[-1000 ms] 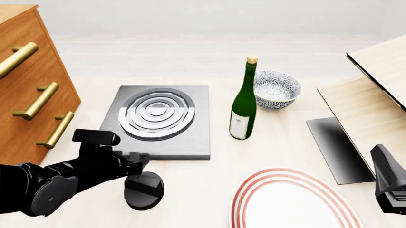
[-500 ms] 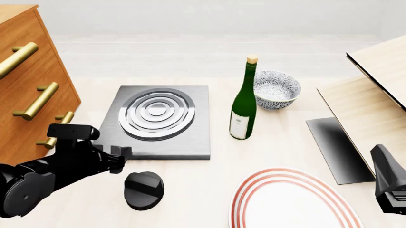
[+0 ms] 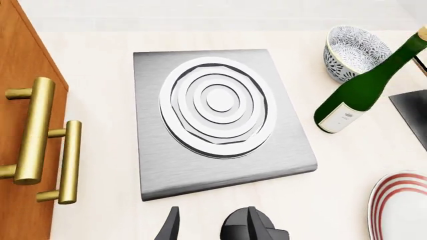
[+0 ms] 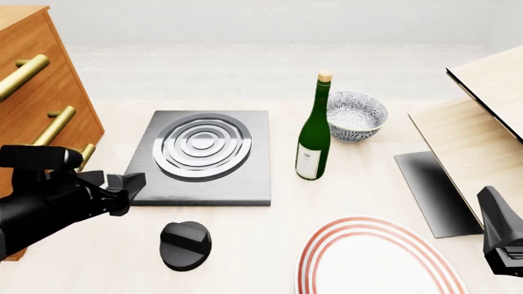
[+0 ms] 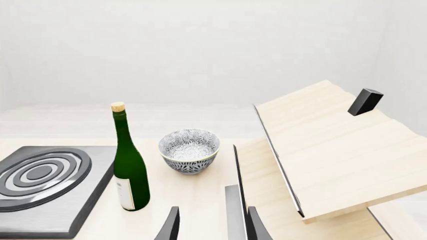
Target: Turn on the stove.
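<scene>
Left gripper (image 4: 122,184) open and holding nothing, hovering above the near-left corner of the stove (image 4: 204,156), clear of the knob (image 4: 185,245) lying on the table (image 4: 245,245) just in front of the slab. Wooden drawer unit (image 4: 37,104) with brass handles close on the left, green bottle (image 4: 314,131) upright just right of the stove, patterned bowl (image 4: 356,115) behind it, red-ringed plate (image 4: 372,260) near the front, dark panel (image 4: 433,190) to the right. Right gripper (image 5: 210,225) low at the right edge, apparently parted and empty, though only the fingertips show.

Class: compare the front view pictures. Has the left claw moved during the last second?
Yes. The left claw has pulled back leftward and away from the knob, toward the wooden drawers; it was over the knob earlier.
</scene>
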Controlling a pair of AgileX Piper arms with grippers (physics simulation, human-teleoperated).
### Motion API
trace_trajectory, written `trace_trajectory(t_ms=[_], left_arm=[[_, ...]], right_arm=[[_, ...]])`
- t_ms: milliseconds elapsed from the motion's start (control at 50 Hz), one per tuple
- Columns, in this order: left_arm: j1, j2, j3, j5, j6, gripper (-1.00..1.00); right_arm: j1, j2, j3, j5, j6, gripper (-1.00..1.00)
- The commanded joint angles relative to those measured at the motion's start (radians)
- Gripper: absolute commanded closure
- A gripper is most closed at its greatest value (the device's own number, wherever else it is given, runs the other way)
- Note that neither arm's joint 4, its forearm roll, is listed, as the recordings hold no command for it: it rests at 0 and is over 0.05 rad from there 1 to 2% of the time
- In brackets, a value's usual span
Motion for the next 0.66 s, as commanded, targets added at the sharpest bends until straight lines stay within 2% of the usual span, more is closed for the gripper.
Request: trace_trajectory(t_ms=[20, 120, 220, 320, 360, 380, 500, 540, 560, 620, 640, 660], left_arm=[[-0.018, -0.266, -0.046, 0.174, -0.010, -1.00], [-0.006, -0.382, -0.066, 0.221, 0.005, -1.00], [-0.009, -0.445, -0.054, 0.222, -0.007, -1.00], [0.014, -0.520, -0.049, 0.224, 0.012, -1.00], [0.031, -0.552, -0.035, 0.214, 0.028, -1.00], [0.037, -0.592, -0.025, 0.208, 0.009, -1.00], [0.085, -0.694, -0.001, 0.194, 0.006, -1.00], [0.112, -0.750, 0.023, 0.179, 0.034, -1.00], [0.130, -0.791, 0.039, 0.170, 0.015, -1.00], [0.182, -0.867, 0.097, 0.129, 0.017, -1.00], [0.213, -0.867, 0.135, 0.092, 0.023, -1.00], [0.224, -0.861, 0.156, 0.067, -0.002, -1.00]], right_arm=[[0.000, 0.000, 0.000, 0.000, 0.000, -1.00], [0.000, 0.000, 0.000, 0.000, 0.000, -1.00], [0.000, 0.000, 0.000, 0.000, 0.000, -1.00], [0.000, 0.000, 0.000, 0.000, 0.000, -1.00], [0.000, 0.000, 0.000, 0.000, 0.000, -1.00], [0.000, 0.000, 0.000, 0.000, 0.000, -1.00], [0.000, 0.000, 0.000, 0.000, 0.000, -1.00], [0.000, 0.000, 0.000, 0.000, 0.000, -1.00], [0.000, 0.000, 0.000, 0.000, 0.000, -1.00], [0.000, 0.000, 0.000, 0.000, 0.000, -1.00], [0.000, 0.000, 0.000, 0.000, 0.000, -1.00], [0.000, 0.000, 0.000, 0.000, 0.000, -1.00]])
